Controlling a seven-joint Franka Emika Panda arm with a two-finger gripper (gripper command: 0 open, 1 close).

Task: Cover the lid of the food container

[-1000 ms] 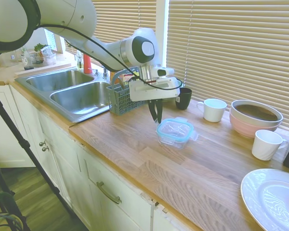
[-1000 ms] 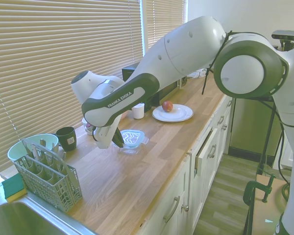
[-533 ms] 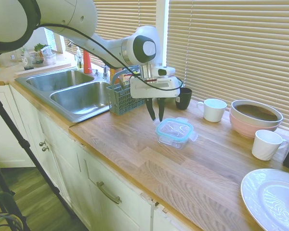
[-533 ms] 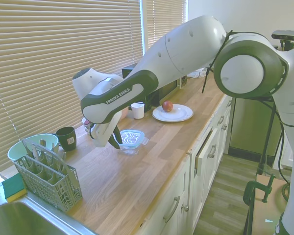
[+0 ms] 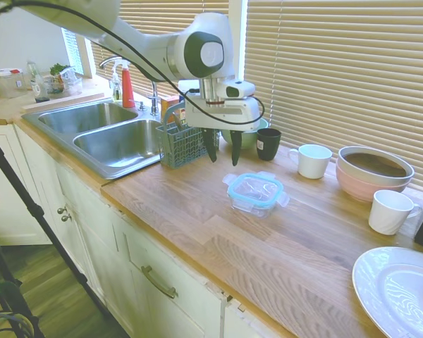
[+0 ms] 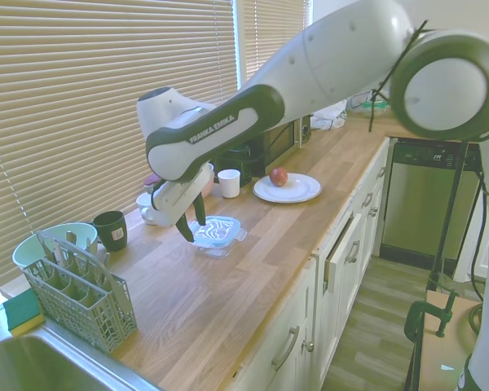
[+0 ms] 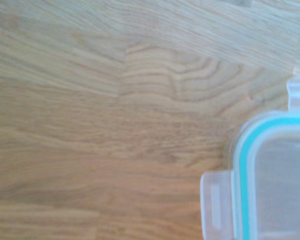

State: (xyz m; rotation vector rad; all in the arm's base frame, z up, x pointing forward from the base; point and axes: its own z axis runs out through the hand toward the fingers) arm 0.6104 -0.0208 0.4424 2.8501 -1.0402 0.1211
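On the wooden counter (image 5: pixel 197 204), between the grey cutlery basket (image 5: pixel 180 144) and the white mug (image 5: pixel 314 160), the lid (image 5: pixel 255 187) now lies flat on top of the food container (image 5: pixel 256 204), its teal rim lined up with the clear dish beneath and its snap tabs sticking out at the sides. The hand (image 5: pixel 221 151) has risen clear of it over the last second: a moment ago its fingers were down beside the lid's near edge and close together, and now they hang apart, empty, above and to the sink side of the container, touching nothing. The wrist view shows only one corner of the lid (image 7: pixel 270 180) with two tabs against bare wood, which fits a hand that has drawn up and off to the side. That suggests the placing is done and the lid has been let go; whether the tabs are clipped down cannot be told, though they look splayed outward rather than latched
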